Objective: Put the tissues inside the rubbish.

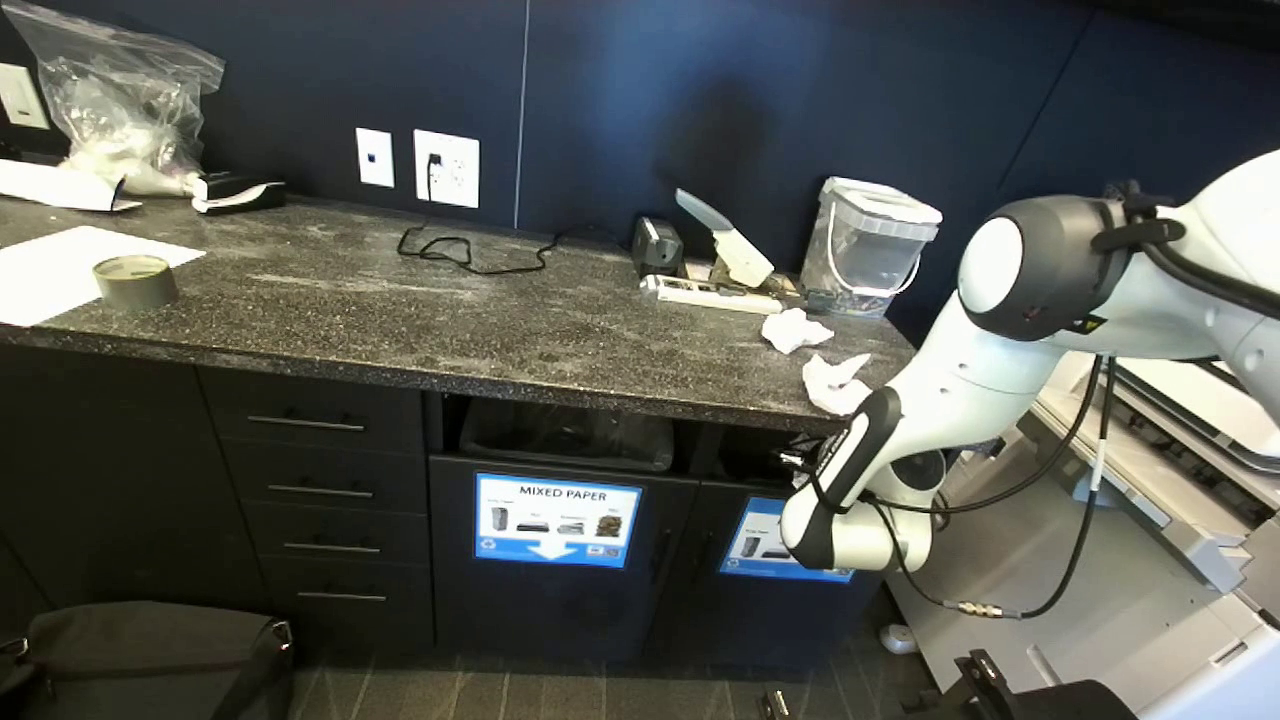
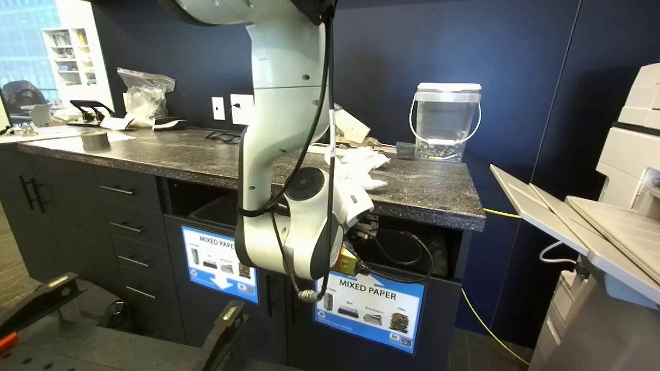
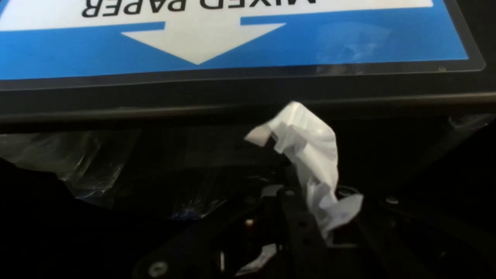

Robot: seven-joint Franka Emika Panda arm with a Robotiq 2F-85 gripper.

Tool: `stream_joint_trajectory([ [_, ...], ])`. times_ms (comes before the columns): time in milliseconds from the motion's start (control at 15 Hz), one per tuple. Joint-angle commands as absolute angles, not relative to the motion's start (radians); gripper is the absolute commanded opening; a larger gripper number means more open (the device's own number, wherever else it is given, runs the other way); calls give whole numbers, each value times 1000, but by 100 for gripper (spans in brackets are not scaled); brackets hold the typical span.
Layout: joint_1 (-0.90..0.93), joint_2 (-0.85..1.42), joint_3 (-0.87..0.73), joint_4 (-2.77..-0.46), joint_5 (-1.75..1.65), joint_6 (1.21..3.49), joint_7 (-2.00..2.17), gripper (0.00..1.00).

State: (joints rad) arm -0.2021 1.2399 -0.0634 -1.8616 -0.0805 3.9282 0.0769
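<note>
Claw (image 3: 317, 192) is pinching a tissue (image 3: 321, 151) at the bin opening (image 3: 201, 149)

In an exterior view, the robot arm (image 1: 980, 370) is bending down past the front edge of the bench (image 1: 450, 330), its wrist (image 1: 865, 545) hanging before a dark cabinet (image 1: 690, 610). Two crumpled tissues (image 1: 838, 385) are lying on the bench, near a clear lidded bucket (image 1: 870, 240). A roll of tape (image 1: 137, 285) is sitting well apart from them, by a white sheet (image 1: 60, 265).

In an exterior view, the arm is partly hiding the crumpled tissues, and the wrist is hanging by the bin opening above a MIXED PAPER sign (image 2: 368, 312); the claw is showing too little there to read.

In the wrist view, the sign is appearing upside down. The claw's dark fingers (image 3: 298, 211) are gripping one end of the white tissue, the rest poking out, while clear plastic liner (image 3: 95, 164) is showing nearby.
</note>
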Motion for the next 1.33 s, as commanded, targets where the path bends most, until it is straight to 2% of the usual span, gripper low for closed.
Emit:
stream_joint_trajectory([
  [0,-227,1321,-48,-1722,-107,3928,73,13],
  [333,-229,1381,-47,-1613,-116,3878,71,13],
  [600,-238,1393,-42,-1591,-128,3865,79,10],
  [667,-248,1383,-35,-1601,-150,3848,86,36],
  [733,-246,1384,-36,-1601,-150,3849,84,38],
  [800,-247,1381,-36,-1606,-157,3849,82,44],
  [1267,-230,1345,-53,-1661,-155,3832,61,97],
])
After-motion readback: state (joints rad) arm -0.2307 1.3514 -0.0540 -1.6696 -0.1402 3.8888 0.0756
